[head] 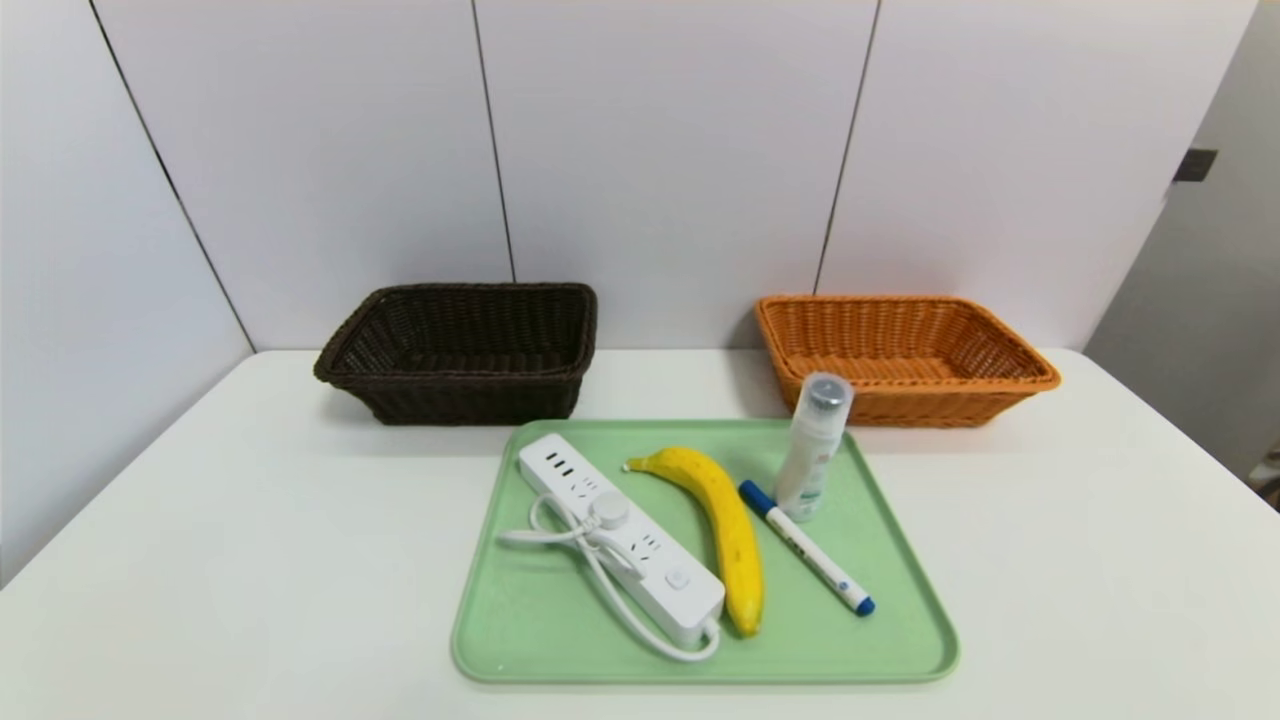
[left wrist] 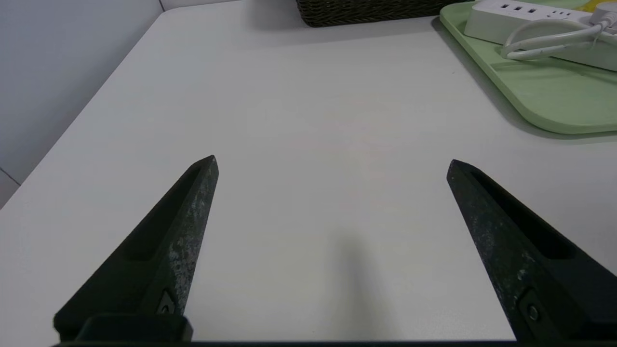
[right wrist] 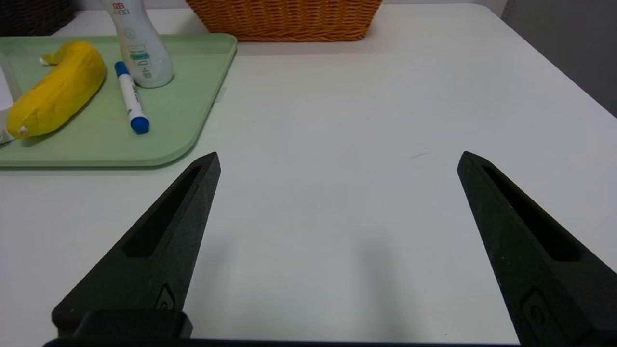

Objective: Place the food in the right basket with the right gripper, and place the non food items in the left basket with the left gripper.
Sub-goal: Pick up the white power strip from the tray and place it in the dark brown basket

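Fingers spread wide and empty on both the left gripper (left wrist: 332,161) and right gripper (right wrist: 337,159), held level over the table beside the green tray (head: 520,640).
The banana (head: 725,530) lies mid-tray: light, soft, probably bruisable, best pinched across its middle.

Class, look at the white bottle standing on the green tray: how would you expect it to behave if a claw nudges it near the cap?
The bottle stands upright, tall and narrow on a small base, so it would probably tip rather than slide. Its rounded body suggests it may then roll, perhaps against the pen lying beside it. The smooth plastic surface looks fairly slippery to grip.
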